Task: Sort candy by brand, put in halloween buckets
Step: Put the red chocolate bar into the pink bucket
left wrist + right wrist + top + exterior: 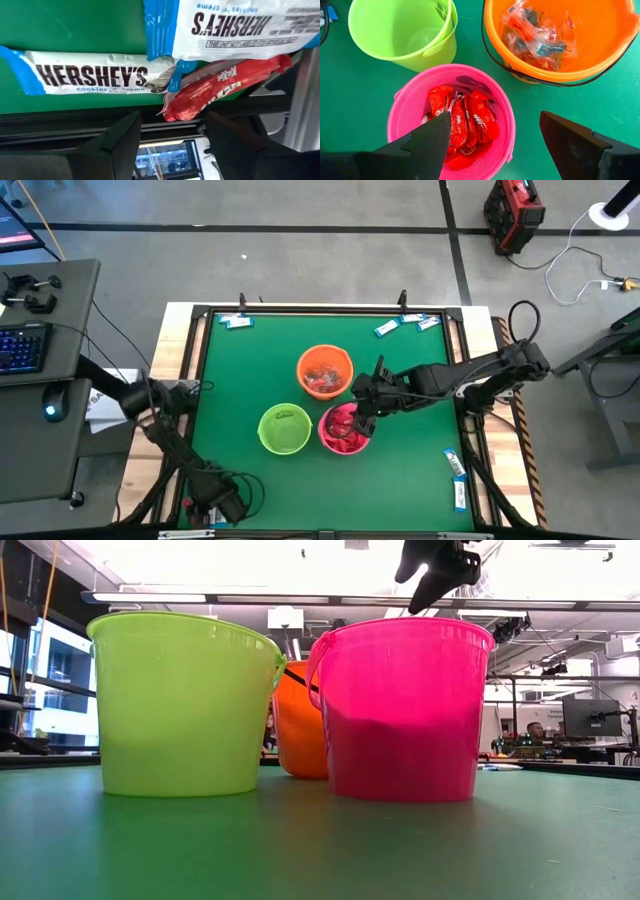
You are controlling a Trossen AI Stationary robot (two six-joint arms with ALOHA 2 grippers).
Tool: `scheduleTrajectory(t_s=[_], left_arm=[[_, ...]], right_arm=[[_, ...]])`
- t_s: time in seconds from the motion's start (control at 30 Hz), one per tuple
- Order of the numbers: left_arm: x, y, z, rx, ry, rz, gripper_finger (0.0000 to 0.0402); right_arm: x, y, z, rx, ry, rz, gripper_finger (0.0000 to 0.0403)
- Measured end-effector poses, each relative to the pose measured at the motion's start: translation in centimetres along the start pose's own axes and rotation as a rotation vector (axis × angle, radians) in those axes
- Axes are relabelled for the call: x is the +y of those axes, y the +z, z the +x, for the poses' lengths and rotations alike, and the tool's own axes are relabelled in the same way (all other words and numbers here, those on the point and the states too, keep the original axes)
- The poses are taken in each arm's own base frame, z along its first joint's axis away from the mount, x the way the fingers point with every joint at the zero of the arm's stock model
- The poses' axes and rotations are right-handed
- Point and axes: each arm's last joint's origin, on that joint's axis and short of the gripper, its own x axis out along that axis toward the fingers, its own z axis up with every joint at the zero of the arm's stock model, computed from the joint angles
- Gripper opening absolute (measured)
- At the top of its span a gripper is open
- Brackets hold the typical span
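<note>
Three halloween buckets stand mid-table: orange [325, 372] with clear-wrapped candy [540, 42], lime green [284, 428] with nothing showing inside, hot pink [343, 430] with red candy [465, 125]. My right gripper [495, 117] hangs open above the pink bucket's rim. My left gripper [172, 125] is open low at the table's near left corner [215, 505]. Just ahead of its fingers lie a blue-and-white candy [95, 75], a second one [235, 25] and a red candy [225, 87]. The red one lies partly over the table's black rim.
More blue-and-white candies lie at the far left [235, 320], far right [410, 325] and near right [457, 475] of the green table. A raised black rim [330, 308] runs around the table. In the low view the right gripper [440, 570] shows above the pink bucket [405, 710].
</note>
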Motion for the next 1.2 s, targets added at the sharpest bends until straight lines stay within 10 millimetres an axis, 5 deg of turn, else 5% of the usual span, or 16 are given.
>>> scheduleTrajectory(t_s=[0.3,0.4,0.57,0.7,0.93,1.2], left_arm=[[-0.8,-0.2,1.0,-0.013,-0.001,0.075,0.0201],[-0.9,-0.2,1.0,-0.016,-0.004,0.085,0.0156],[-1.0,0.0,1.0,-0.032,-0.015,0.112,0.0022],[-0.9,-0.4,0.5,-0.05,-0.013,0.143,0.002],[-0.1,-4.7,-4.4,-0.199,-0.096,0.197,0.0005],[3.9,-8.8,-12.2,-0.685,-0.275,0.063,0.0001]], right_arm=[[0.0,0.0,0.0,0.0,0.0,0.0,0.0298],[0.0,0.0,0.0,0.0,0.0,0.0,0.0298],[0.0,0.0,0.0,0.0,0.0,0.0,0.0298],[0.0,0.0,0.0,0.0,0.0,0.009,0.0298],[0.0,0.0,0.0,-0.001,0.0,0.011,0.0298],[0.0,0.1,0.0,-0.016,-0.016,0.012,0.0298]])
